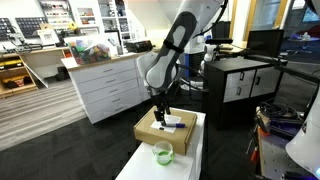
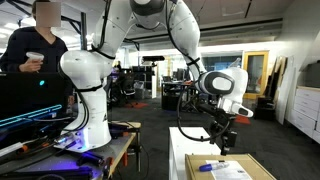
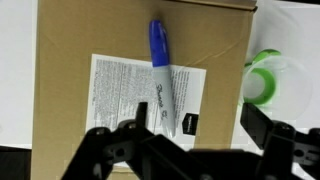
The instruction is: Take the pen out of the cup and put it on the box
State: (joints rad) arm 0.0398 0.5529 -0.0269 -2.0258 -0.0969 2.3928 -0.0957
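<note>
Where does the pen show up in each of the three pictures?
Wrist view: the pen lies at centre on the white label of the box, blue cap upward.
Exterior view: a blue streak on the box, bottom edge, right of centre.
Exterior view: too small to make out; the gripper hangs over the box.
Shared landmark: the brown box.

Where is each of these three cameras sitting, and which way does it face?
An exterior view: beyond the table, facing the arm across cup and box.
An exterior view: low, sideways on, showing arm and gripper.
Wrist view: looks down on the pen; the fingers show.
All three share the box.
</note>
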